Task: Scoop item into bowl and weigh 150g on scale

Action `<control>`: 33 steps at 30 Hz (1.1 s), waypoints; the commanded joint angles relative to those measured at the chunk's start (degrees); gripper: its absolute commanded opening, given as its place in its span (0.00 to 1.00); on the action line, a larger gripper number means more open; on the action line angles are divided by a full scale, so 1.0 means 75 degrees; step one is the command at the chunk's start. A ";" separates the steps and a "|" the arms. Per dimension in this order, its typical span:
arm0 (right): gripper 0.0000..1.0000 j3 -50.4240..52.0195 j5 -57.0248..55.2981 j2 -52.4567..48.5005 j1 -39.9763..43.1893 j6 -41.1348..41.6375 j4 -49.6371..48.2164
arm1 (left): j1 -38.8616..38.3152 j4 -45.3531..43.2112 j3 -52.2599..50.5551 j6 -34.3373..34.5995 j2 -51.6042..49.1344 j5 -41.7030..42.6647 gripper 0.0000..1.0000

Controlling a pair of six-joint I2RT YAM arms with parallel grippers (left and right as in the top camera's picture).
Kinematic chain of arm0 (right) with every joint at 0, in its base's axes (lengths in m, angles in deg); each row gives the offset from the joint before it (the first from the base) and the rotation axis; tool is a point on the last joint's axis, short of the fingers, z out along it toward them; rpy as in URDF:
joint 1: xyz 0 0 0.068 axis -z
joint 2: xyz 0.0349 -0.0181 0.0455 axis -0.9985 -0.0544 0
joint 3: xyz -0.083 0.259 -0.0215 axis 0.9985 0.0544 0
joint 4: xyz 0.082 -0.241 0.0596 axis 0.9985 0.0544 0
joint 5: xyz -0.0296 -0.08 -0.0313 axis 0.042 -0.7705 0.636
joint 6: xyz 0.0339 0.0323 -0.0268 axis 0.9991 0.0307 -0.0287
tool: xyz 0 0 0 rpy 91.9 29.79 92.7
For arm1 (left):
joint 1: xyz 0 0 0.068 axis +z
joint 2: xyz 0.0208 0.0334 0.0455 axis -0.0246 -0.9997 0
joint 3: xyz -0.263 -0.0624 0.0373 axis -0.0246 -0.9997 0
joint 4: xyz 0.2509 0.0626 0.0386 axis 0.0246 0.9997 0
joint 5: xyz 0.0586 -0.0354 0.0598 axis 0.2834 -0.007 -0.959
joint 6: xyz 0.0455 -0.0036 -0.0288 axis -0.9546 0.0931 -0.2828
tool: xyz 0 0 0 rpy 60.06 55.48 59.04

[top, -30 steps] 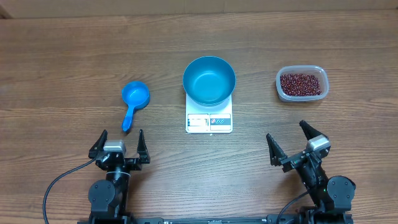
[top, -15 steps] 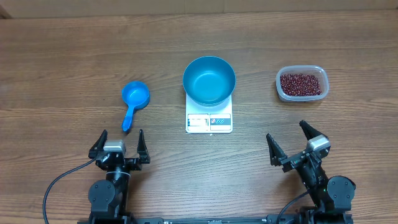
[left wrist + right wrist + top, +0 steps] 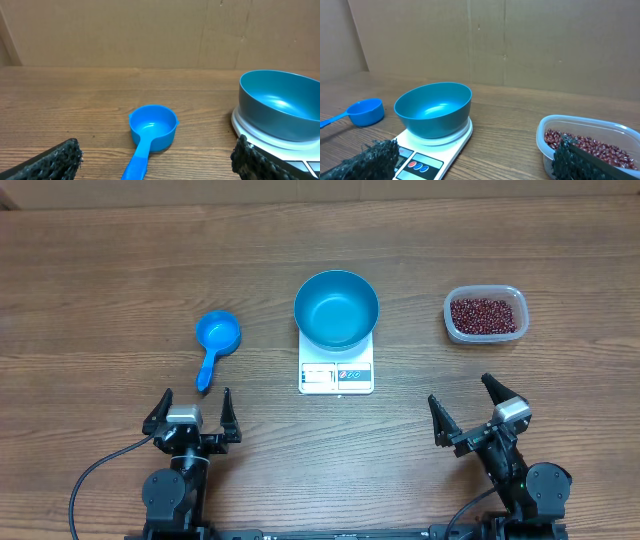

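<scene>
Wooden table [image 3: 100, 260], empty bowl [image 3: 336, 308] on scale [image 3: 336, 376] — beans [image 3: 485, 315] in tub [image 3: 450, 330]

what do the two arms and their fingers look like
Both are black. The left gripper and right gripper each have two pointed, rough-textured fingers and a grey block between them. A black cable loops from the left base.

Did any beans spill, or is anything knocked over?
No, nothing looks wrong. The beans all sit inside the clear tub, the blue bowl stands upright on the scale, and the scoop lies empty beside it.
</scene>
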 commanded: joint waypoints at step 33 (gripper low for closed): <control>1.00 0.0079 -0.0006 0.0058 -0.0035 0.0000 -0.0015 | 0.0020 0.1195 0.2314 -0.0073 -0.0006 0.0557 1.00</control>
